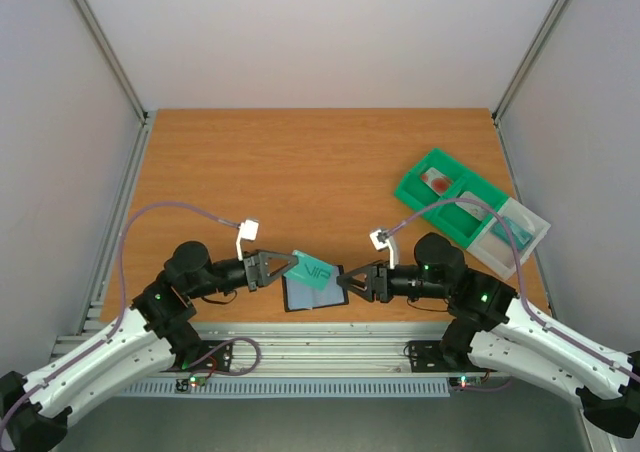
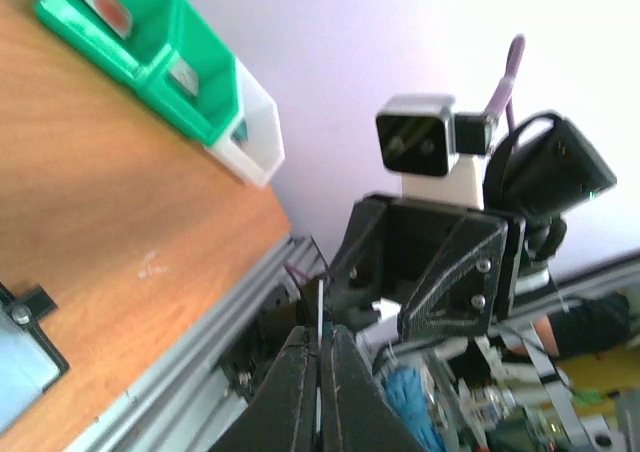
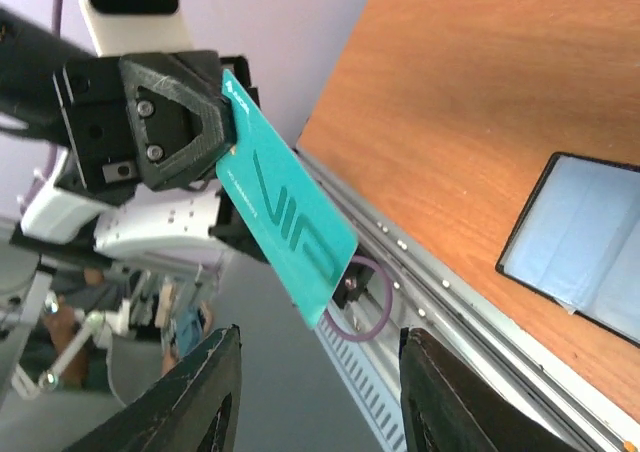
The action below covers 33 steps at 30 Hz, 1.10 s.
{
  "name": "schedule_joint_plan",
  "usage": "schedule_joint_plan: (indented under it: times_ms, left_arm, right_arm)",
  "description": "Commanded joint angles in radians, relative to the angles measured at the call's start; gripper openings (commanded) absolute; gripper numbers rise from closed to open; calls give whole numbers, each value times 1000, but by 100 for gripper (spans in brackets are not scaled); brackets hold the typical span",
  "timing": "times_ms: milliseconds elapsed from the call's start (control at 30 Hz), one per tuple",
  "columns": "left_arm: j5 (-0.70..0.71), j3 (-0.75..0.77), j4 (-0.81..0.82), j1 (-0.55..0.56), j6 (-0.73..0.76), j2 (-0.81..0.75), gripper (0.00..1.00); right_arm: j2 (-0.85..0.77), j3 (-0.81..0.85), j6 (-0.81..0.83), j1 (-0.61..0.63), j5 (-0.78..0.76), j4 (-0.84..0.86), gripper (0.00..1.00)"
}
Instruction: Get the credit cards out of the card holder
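Observation:
A teal card marked VIP (image 1: 318, 272) hangs in the air over the table's front edge, pinched at one corner by my left gripper (image 1: 293, 262), which is shut on it. In the left wrist view the card shows only as a thin white edge (image 2: 320, 307) between the closed fingers (image 2: 300, 372). My right gripper (image 3: 320, 337) is open just off the card's (image 3: 285, 212) lower end, not touching it. The card holder (image 1: 300, 298) lies open on the table beneath, black with a grey-blue inside (image 3: 585, 247). I cannot make out pale grey credit cards in it.
A green compartment tray (image 1: 412, 184) with a white end section (image 1: 535, 234) stands at the right, with a red item (image 1: 437, 179) in its far compartment. The table's metal front rail (image 1: 330, 344) runs just under both grippers.

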<state>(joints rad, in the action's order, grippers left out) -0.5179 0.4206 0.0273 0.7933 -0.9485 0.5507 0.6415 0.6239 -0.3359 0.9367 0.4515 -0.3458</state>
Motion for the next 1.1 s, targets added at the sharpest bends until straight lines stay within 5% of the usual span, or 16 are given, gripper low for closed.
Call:
schedule_joint_plan:
  times_ms: [0,667,1067]
  left_arm:
    - [168,-36,189,0,-63,8,0]
    - [338,-123,514,1,-212,101,0]
    - [326,-143,550,0,-227,121,0]
  right_arm:
    - [-31,-39,-150,-1,-129,116,44]
    - [173,-54,-319,-1,-168,453,37]
    - [178,-79,-332,-1,-205,485,21]
